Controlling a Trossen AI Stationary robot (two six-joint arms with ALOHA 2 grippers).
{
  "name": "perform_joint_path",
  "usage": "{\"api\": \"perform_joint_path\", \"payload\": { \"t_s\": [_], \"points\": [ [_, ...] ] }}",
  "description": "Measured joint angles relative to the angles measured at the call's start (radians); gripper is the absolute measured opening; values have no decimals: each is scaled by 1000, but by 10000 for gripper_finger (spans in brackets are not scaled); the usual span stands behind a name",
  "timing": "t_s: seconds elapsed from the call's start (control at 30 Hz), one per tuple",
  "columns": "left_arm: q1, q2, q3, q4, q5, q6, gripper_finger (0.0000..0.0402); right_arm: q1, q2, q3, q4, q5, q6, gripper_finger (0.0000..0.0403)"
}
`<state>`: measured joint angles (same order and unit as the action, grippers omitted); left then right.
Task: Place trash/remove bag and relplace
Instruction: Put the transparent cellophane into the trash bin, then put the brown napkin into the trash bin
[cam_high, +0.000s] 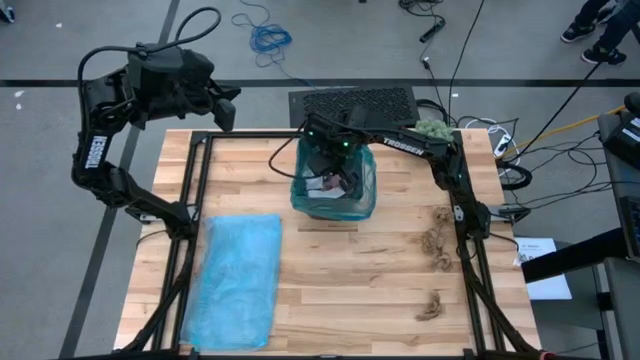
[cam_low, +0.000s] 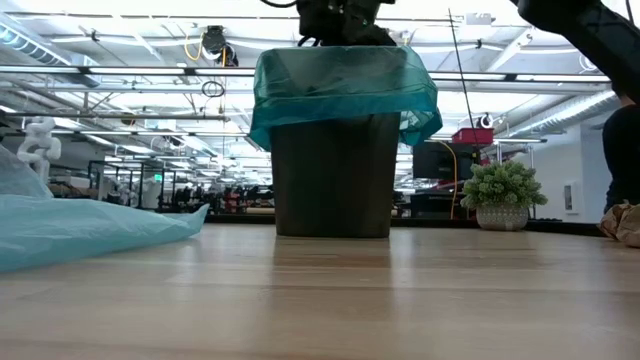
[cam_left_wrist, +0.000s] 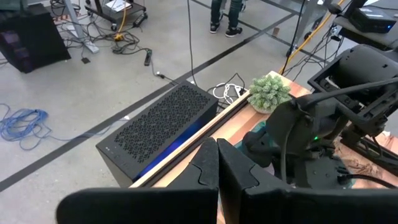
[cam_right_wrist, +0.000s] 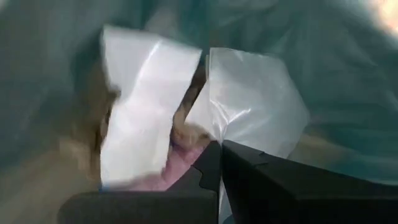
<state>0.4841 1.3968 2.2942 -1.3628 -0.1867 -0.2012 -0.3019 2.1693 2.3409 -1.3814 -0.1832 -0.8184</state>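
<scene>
Right fingers (cam_right_wrist: 219, 163) shut inside lined bin (cam_high: 335, 190), spare bag (cam_high: 235, 275) beside.

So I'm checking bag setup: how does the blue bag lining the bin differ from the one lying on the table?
The bag in the bin is opened, folded over the rim and holds scraps; the spare bag lies flat and unused on the table's left side. The lining looks darker teal, the spare paler. Both are thin translucent blue plastic.

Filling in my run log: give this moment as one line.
right gripper: shut, over lined bin | left gripper: shut, parked off table | brown wads: on table
</scene>
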Motion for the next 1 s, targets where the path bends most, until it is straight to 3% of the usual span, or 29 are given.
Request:
{"api": "perform_joint_path", "payload": {
  "t_s": [0.13, 0.6, 0.77, 1.0],
  "points": [
    [0, 0, 0, 0, 4, 0, 0, 0, 0, 0, 68, 21, 234, 19],
    [0, 0, 0, 1, 6, 57, 0, 19, -12, 7, -73, 53, 408, 185],
    [0, 2, 0, 9, 3, 60, 0, 17, -77, 14, -106, 52, 472, 202],
    [0, 33, 0, 130, 0, 52, 0, 7, -210, 14, -168, 64, 579, 196]
  ]
}}
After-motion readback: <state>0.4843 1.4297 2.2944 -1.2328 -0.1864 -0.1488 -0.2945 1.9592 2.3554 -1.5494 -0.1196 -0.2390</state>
